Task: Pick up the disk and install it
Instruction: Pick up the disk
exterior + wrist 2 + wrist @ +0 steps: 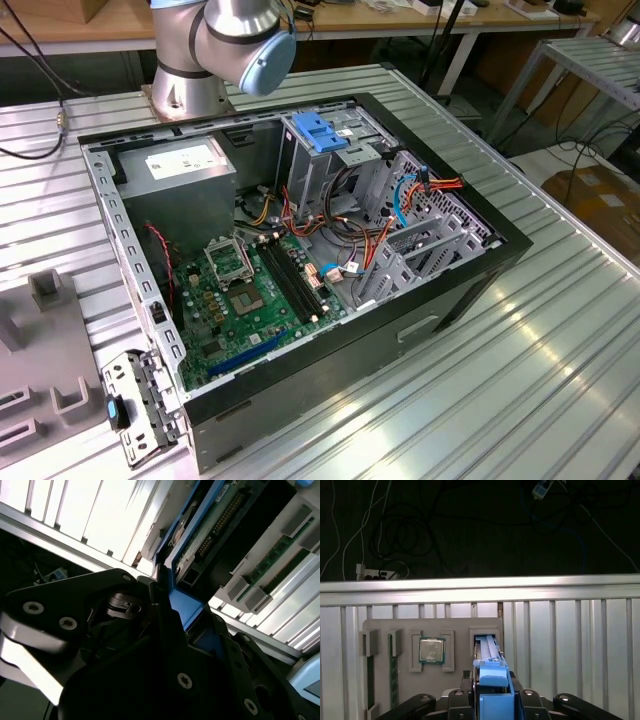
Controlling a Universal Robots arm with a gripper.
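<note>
Fingers (521, 707) pinch the disk (492, 680) by its blue frame, one on each side, in the first wrist view. It stands on edge in a slot of the grey tray (457, 625) on the desk (570, 645), probably so its upper edge is free to grip.

Exterior view: high, angled down onto the computer case (300, 260), middling near.
Wrist views: close along the gripper (493, 706).
Shared by both wrist views: the disk (493, 680).
</note>
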